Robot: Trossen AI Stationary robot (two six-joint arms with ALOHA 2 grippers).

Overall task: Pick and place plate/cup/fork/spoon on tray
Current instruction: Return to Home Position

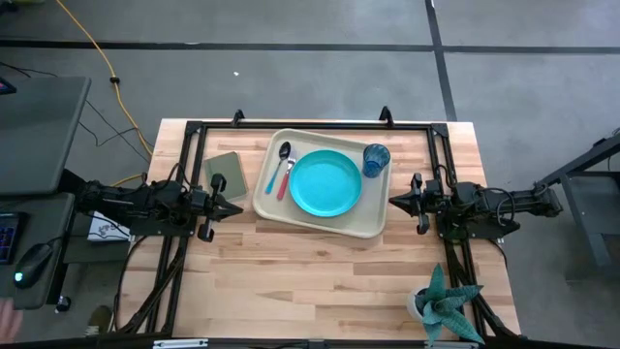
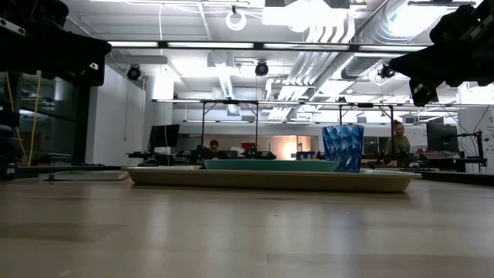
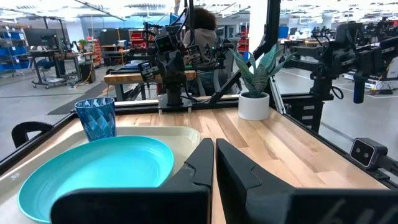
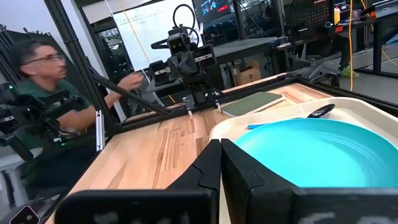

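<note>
With plate (image 1: 325,182), cup (image 1: 376,159), spoon (image 1: 278,165) and seemingly the fork (image 1: 287,179) on the tray (image 1: 320,222), both clenched claws, left (image 1: 232,207) and right (image 1: 397,201), flank it; a careless sweep could topple the rim-side cup.

Even overhead light, with dark silhouettes and some motion blur

The desk (image 1: 320,262) is lit brightly and evenly from above in the high view, and only soft shadows are cast beside the tray (image 1: 325,219). In the low view, glare is thrown by ceiling strip lights (image 2: 208,44), so both arms are reduced to dark silhouettes and the near desk surface is left dim and soft. In the right wrist view, the person (image 4: 46,106) beyond the desk is smeared by motion blur. A soft sheen is carried by the plate (image 3: 99,171).
</note>
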